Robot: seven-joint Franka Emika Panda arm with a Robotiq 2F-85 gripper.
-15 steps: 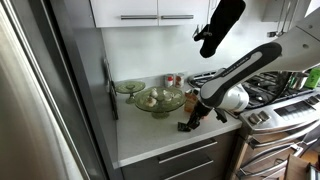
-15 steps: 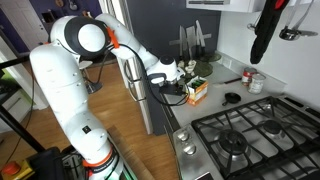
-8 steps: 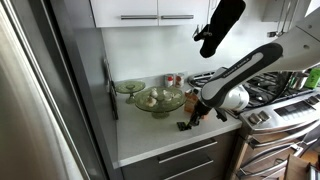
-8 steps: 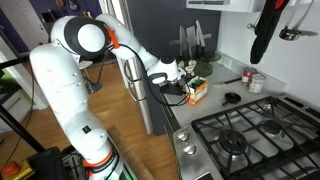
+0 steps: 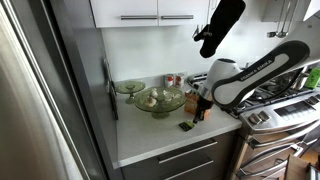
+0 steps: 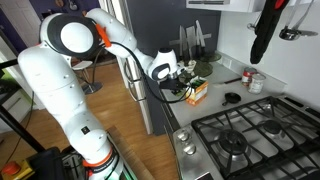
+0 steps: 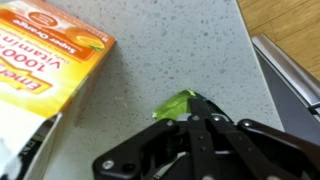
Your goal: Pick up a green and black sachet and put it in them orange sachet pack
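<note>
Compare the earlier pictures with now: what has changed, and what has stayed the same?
The arm rose off the counter, lifting the end effector. In the wrist view it is shut with the sachet at its tips, lying on the counter. The box and bowl stayed put.

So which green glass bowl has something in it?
The bigger bowl in front holds pale items; the smaller bowl behind it looks empty.
</note>
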